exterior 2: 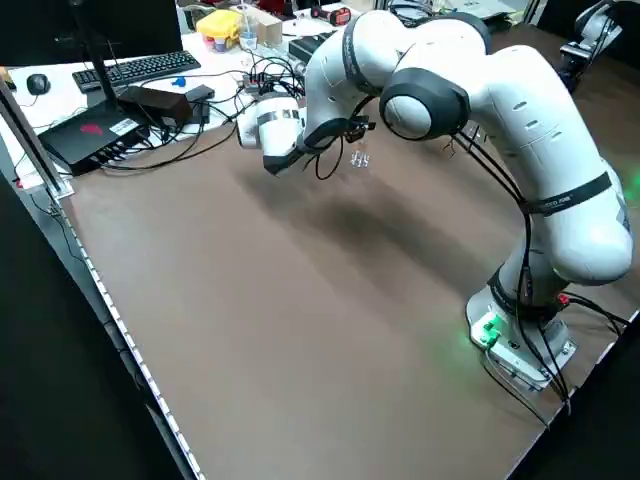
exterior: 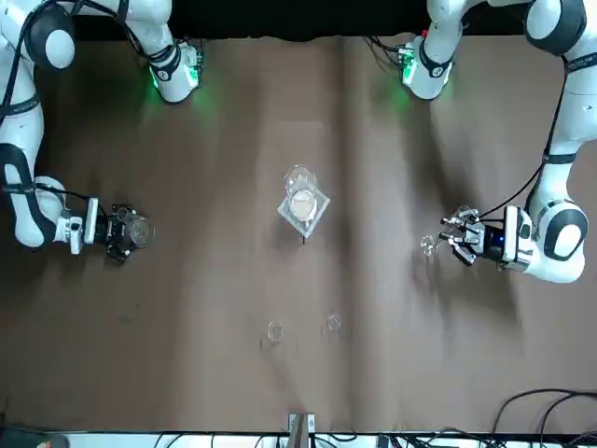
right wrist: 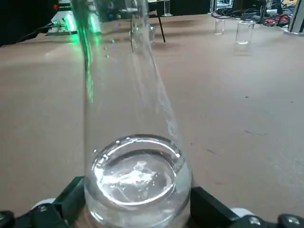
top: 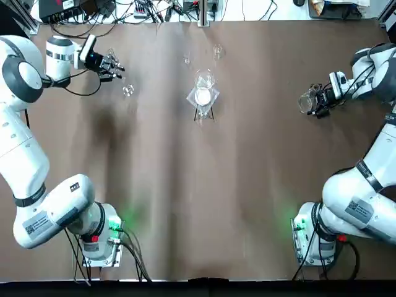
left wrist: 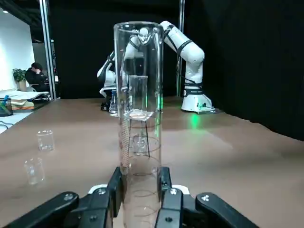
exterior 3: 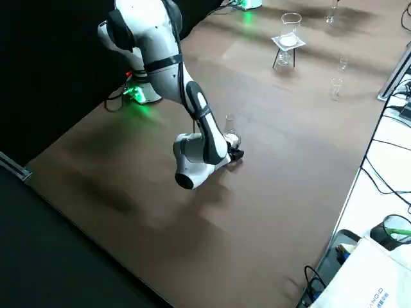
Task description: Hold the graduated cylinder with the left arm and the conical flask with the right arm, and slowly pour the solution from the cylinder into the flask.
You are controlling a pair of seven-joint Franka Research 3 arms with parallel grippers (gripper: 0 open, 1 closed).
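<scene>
Cylinder gripped, flask standing, wide apart

Near the table's far left corner, the left gripper (left wrist: 142,187) pinches the graduated cylinder (left wrist: 138,114) upright, presumably to keep solution in. Near the right edge, the right gripper (right wrist: 135,199) is open around the conical flask (right wrist: 137,180), mouth up, apparently ready for receiving.

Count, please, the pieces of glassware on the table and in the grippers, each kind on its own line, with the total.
Graduated cylinder: 1
Conical flask: 1
Glass vessel on dark tripod: 1
Tiny glass pieces: 2
Glass burner under tripod: 1
Total: 6
</scene>
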